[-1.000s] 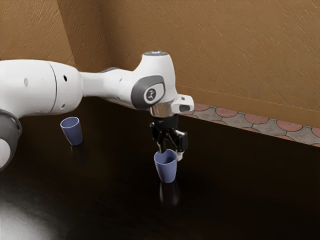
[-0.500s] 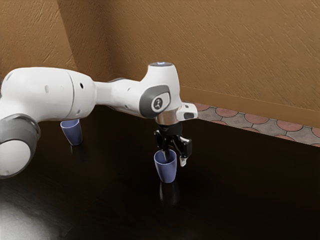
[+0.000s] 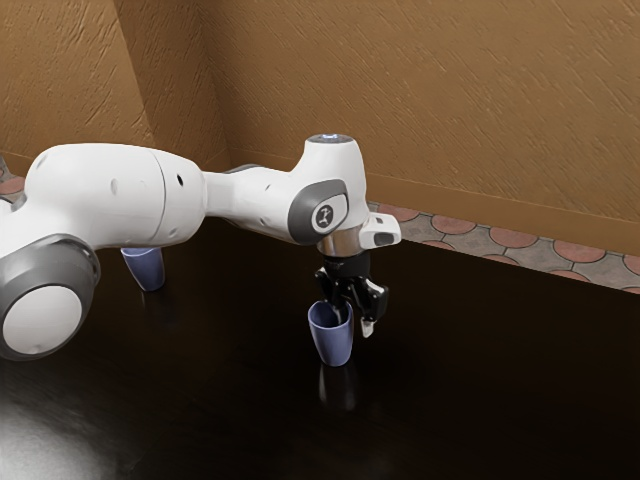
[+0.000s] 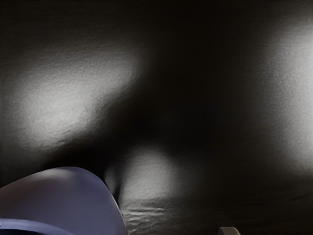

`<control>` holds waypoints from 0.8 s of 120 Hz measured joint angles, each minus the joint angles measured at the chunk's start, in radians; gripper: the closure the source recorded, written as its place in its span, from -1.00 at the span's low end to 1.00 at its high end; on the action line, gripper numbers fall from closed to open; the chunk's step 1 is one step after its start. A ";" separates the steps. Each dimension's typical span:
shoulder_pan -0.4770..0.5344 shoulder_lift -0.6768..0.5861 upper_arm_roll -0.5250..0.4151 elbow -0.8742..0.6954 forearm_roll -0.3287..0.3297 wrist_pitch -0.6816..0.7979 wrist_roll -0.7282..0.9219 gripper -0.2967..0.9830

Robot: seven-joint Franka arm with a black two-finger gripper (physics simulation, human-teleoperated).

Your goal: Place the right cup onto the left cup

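Blue and upright, the nearer cup (image 3: 332, 345) stood on the dark table (image 3: 460, 400), its rim between my gripper's (image 3: 353, 323) spread fingers: one at its mouth, the other just outside. Farther off stood the second cup (image 3: 148, 272), partly behind my arm (image 3: 115, 200).

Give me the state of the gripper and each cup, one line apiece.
Gripper: open, one finger at the nearer cup's mouth, the other outside it.
Nearer cup: upright on the table.
Farther cup: upright, top partly hidden behind the arm.
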 joint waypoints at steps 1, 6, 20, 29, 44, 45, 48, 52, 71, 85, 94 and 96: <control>0.000 0.000 0.000 0.000 0.000 0.000 0.000 0.15; 0.000 0.000 0.000 0.000 0.000 0.000 -0.001 0.22; 0.003 0.000 0.000 0.000 0.000 0.001 -0.002 0.41; 0.005 0.000 0.000 0.000 -0.001 0.001 -0.003 0.50; 0.007 0.000 0.002 0.000 0.000 0.002 -0.006 0.60; 0.006 0.000 0.003 0.000 0.001 0.002 -0.006 0.61; 0.005 0.000 0.005 -0.001 0.001 0.002 -0.007 0.62; 0.004 0.000 0.006 -0.001 0.002 0.003 -0.008 0.64; 0.000 -0.009 0.017 -0.001 0.009 0.003 -0.013 0.68; -0.001 -0.029 0.022 -0.003 0.015 -0.003 -0.015 0.69; -0.001 -0.043 0.025 -0.005 0.023 -0.012 -0.017 0.69; 0.000 -0.045 0.027 -0.005 0.024 -0.014 -0.017 0.69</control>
